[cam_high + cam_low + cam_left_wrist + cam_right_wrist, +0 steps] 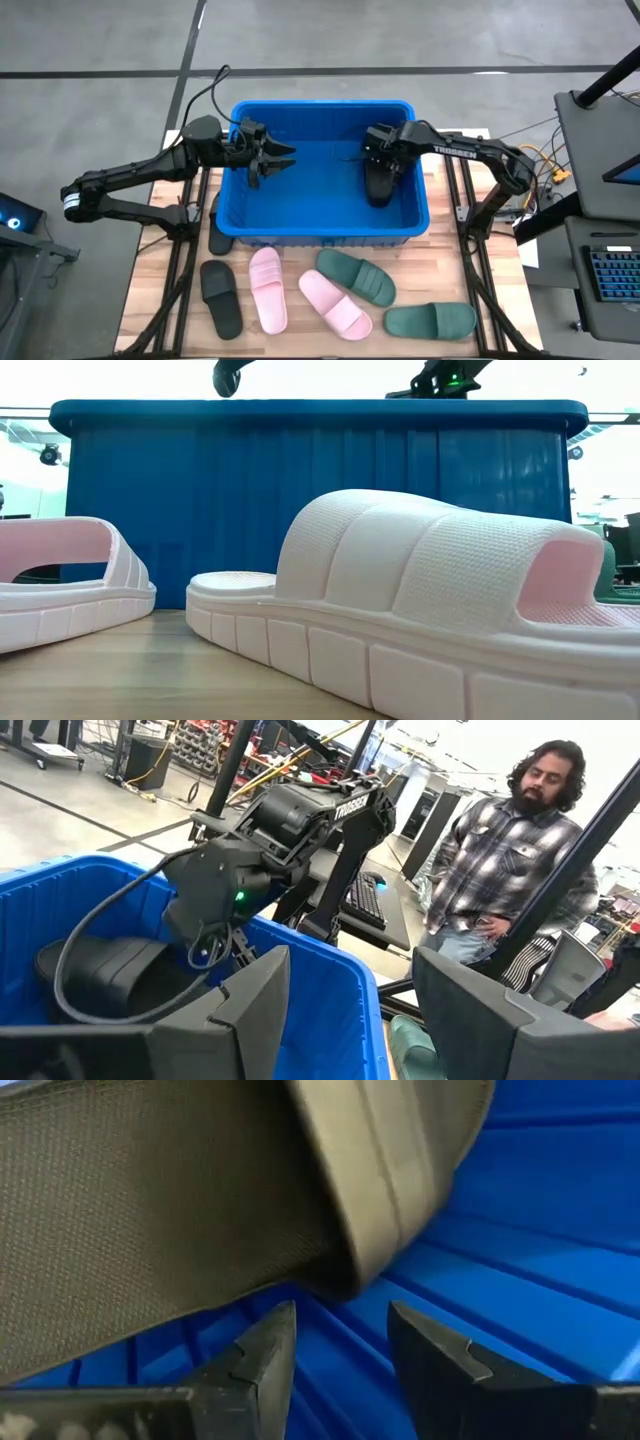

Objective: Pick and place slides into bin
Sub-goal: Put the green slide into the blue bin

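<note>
Black slide (180, 1210) just beyond open right pincer (340, 1345), inside bin (560, 1210).

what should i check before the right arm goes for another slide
1. Right gripper has let go: ok, fingers apart, nothing between them.
2. Black slide inside the bin: ok, on its right side.
3. Black slide lying flat: cannot tell.
4. Left gripper empty: ok, open over the bin's left side.
5. Next pick free: ok, a green slide lies alone on the table, front right.
6. Table cleared: not ok, more slides lie in front of the bin.
</note>
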Motion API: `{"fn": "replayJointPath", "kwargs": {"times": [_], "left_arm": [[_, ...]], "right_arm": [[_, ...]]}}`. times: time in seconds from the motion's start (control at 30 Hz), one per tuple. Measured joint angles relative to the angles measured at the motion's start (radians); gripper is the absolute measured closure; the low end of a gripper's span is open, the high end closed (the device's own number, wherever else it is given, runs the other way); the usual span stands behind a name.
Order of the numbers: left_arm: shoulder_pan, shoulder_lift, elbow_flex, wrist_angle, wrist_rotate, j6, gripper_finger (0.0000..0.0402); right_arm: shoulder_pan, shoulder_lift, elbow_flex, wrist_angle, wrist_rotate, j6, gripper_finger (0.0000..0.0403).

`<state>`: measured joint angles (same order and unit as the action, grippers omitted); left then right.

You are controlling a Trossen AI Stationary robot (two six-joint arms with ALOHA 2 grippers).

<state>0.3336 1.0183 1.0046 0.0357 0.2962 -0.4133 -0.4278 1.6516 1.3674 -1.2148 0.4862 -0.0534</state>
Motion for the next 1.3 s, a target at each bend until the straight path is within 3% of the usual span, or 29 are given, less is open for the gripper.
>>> {"fn": "replayJointPath", "kwargs": {"times": [0.57, 0.83, 1.07, 1.3], "left_arm": [[-0.001, 0.0, 0.0, 0.0, -0.001, 0.001, 0.0205], [0.0, 0.0, 0.0, 0.0, -0.001, 0.002, 0.0205], [0.0, 0.0, 0.0, 0.0, -0.001, 0.001, 0.0205], [0.0, 0.0, 0.0, -0.001, 0.009, 0.0, 0.0205]], "right_arm": [[0.044, -0.284, 0.0, 0.003, -0.027, 0.191, 0.0267], [0.163, -0.409, 0.0, 0.068, -0.048, 0.26, 0.0281], [0.27, -0.426, 0.0, 0.087, -0.049, 0.308, 0.0293], [0.39, -0.441, 0.0, 0.219, -0.094, 0.361, 0.0304]]}}
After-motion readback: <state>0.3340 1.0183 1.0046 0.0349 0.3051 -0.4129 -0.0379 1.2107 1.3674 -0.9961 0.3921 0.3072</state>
